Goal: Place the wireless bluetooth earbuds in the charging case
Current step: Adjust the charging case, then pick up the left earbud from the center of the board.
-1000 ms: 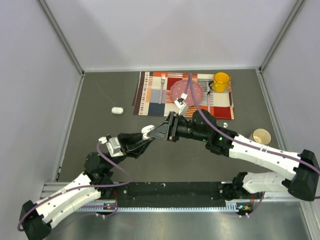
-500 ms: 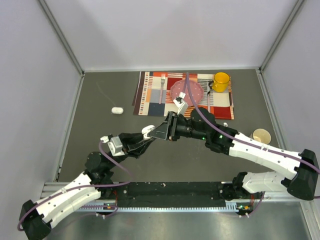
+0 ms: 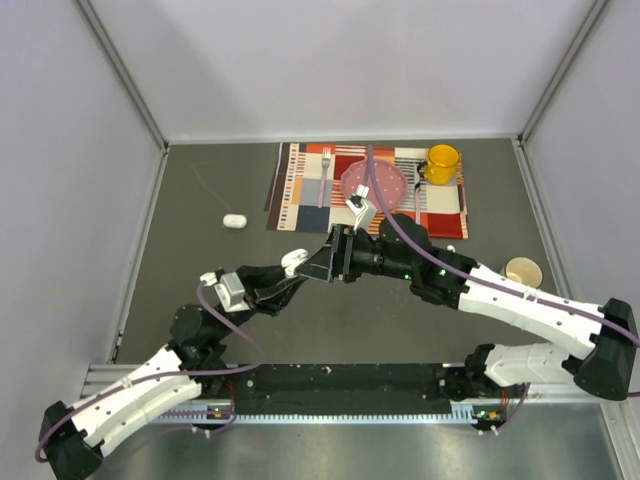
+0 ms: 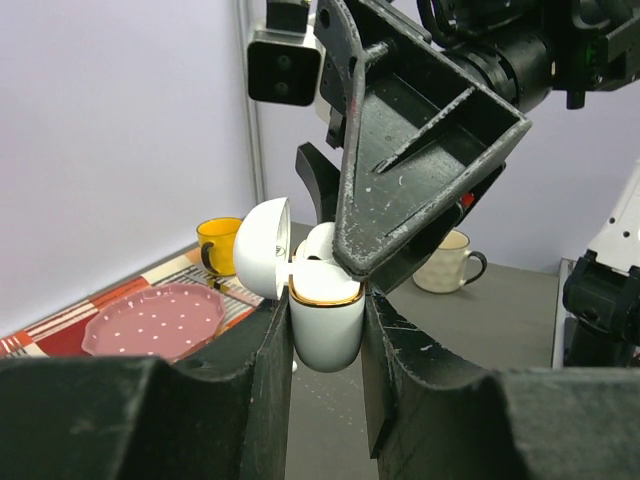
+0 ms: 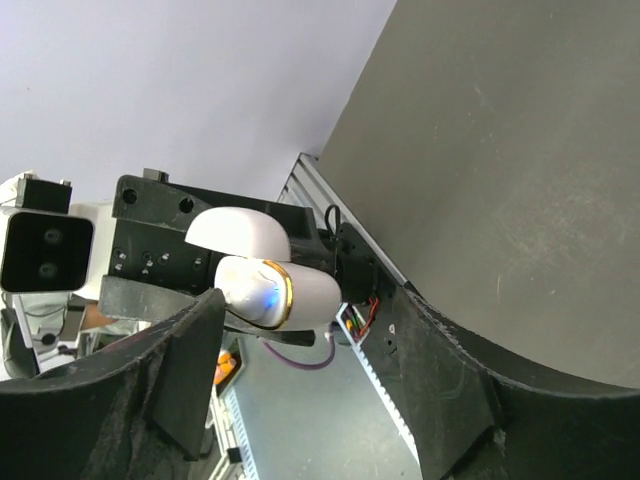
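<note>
Pinches in the left claw (image 4: 326, 340) a smooth, glossy white case (image 4: 325, 320), upright, gold-rimmed, with its rounded lid hinged open. Shows a rounded white earbud (image 4: 318, 243) in the case's mouth, at the tip of the scuffed black right claw (image 5: 300, 300), spread wide to either side of the case. Beneath both, matte dark grey table (image 3: 200, 190); around, plain pale walls (image 3: 330, 60).

Your charging case (image 4: 325, 330) is smooth, glossy white plastic — a thin gold, metallic-looking rim rings its mouth. The fingers (image 4: 230, 400) of your left gripper (image 4: 327, 345) look like coarse, matt black plastic; your right gripper (image 5: 305, 340) is the same black, scuffed with whitish wear. The table (image 3: 200, 285) is matt dark grey, the placemat (image 3: 295, 190) looks woven, and the pink plate (image 4: 150, 320) and yellow mug (image 4: 215, 240) shine.
</note>
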